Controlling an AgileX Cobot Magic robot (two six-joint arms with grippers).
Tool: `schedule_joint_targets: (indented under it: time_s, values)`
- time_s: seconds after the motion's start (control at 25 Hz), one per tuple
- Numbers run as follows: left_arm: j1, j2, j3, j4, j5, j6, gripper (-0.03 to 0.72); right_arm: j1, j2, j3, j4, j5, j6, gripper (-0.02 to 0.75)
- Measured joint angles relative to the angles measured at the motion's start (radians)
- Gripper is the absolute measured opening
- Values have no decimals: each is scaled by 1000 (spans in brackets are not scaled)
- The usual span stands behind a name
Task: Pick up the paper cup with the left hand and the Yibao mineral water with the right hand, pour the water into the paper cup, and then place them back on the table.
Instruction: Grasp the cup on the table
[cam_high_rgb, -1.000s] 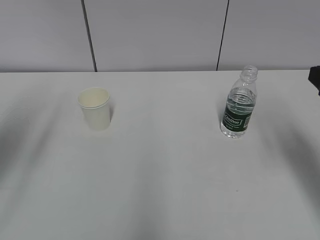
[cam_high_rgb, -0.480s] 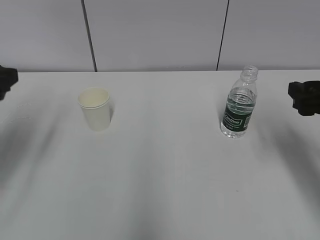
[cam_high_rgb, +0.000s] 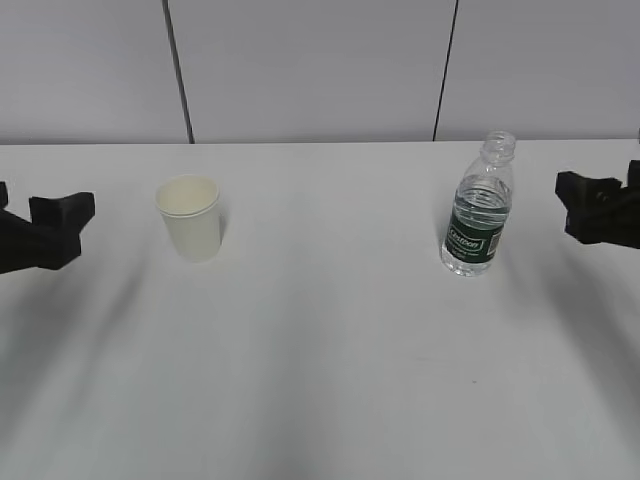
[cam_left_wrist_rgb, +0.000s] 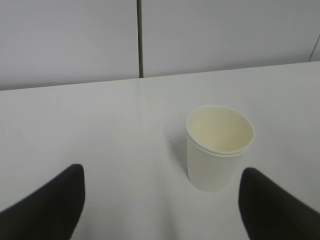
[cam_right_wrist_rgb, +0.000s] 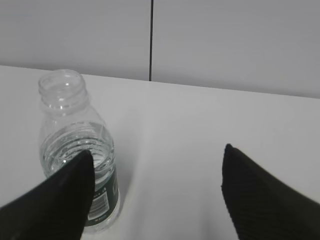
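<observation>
The paper cup stands upright on the white table at the left. The capless Yibao mineral water, partly filled, stands upright at the right. My left gripper is open and empty at the left edge, apart from the cup. In the left wrist view the cup is ahead, towards the right finger of the left gripper. My right gripper is open and empty, to the right of the bottle. In the right wrist view the bottle stands behind the left finger of the right gripper.
A grey panelled wall with dark vertical seams runs along the table's far edge. Nothing else stands on the table.
Both grippers have come in from the side edges of the exterior view, the left one towards the cup, the right one towards the bottle. Cup and bottle have not moved.
</observation>
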Motion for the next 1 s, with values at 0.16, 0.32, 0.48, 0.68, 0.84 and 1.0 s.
schedule_joint_targets:
  time_s: [0.16, 0.32, 0.48, 0.68, 0.84, 1.0]
  values:
    - [-34, 67, 15, 0, -45, -6, 569, 0, 87, 44, -46, -184, 34, 585]
    - [-59, 99, 17, 8, -53, -8, 569, 0, 170, 58, -67, -323, 79, 585]
    - [-65, 104, 17, 17, -60, -10, 569, 0, 238, 58, -105, -405, 137, 585]
    - [-65, 105, 17, 23, -60, -24, 569, 0, 301, 58, -225, -462, 148, 585]
    - [-65, 122, 17, 55, -97, -30, 569, 0, 335, 62, -298, -470, 149, 585]
    - [-65, 215, 17, 140, -211, -30, 569, 0, 361, 65, -306, -474, 149, 585]
